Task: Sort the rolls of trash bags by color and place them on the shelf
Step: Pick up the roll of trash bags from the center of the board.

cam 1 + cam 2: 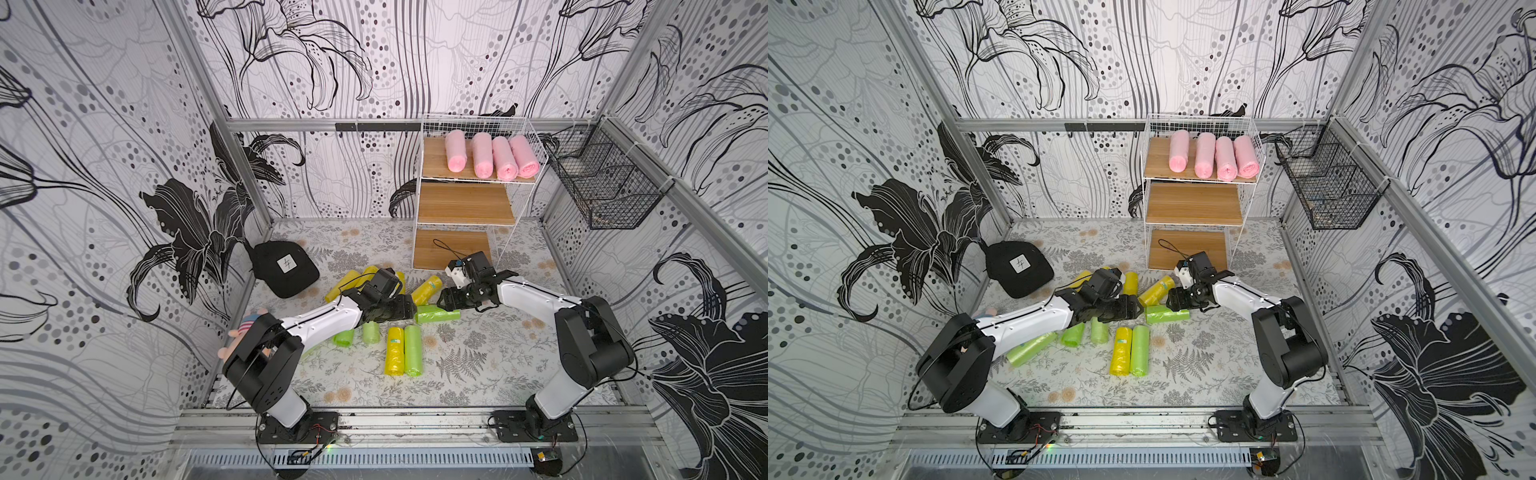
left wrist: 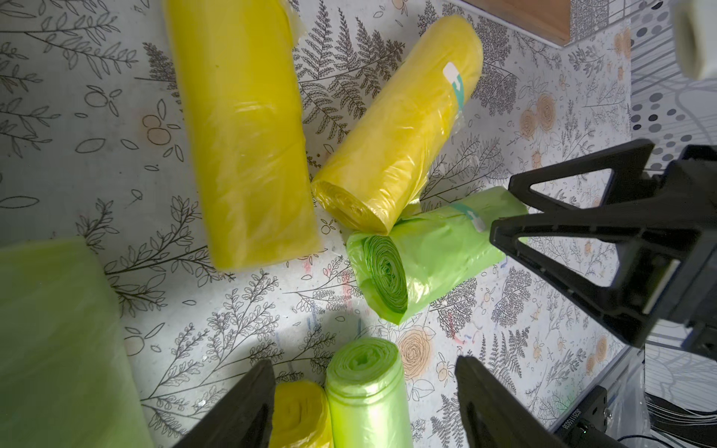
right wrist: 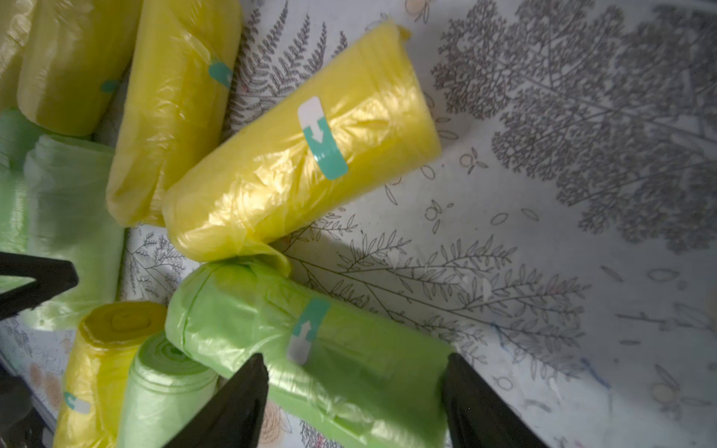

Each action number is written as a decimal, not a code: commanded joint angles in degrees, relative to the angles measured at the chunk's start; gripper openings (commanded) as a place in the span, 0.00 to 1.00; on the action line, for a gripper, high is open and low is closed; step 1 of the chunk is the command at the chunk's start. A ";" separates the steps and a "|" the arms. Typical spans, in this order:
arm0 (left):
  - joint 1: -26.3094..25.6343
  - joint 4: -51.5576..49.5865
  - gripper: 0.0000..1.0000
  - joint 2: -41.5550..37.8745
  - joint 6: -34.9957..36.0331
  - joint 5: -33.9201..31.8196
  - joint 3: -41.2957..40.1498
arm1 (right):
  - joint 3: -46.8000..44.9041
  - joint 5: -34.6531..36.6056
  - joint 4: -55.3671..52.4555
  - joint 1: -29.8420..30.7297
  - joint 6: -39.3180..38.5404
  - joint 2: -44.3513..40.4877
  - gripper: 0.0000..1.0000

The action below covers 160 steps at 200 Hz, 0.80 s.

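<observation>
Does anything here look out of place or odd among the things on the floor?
Yes. A black cap and a striped plush doll, partly hidden behind the left arm, lie at the left edge of the floor; neither belongs with the rolls.

glossy crinkly plastic rolls, matt wooden shelf boards

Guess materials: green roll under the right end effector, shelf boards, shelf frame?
Green roll: thin plastic film, glossy and crinkled, with bright highlights and a teal sticker. Shelf boards: wood or wood-look laminate, matte, with brown grain; can't tell which. Shelf frame: thin white wire grid, probably coated metal.
</observation>
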 commanded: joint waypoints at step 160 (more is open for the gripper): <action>3.87 -1.57 0.77 -13.26 1.22 -7.48 -4.72 | -3.26 24.51 -5.40 18.83 -22.90 -9.18 0.86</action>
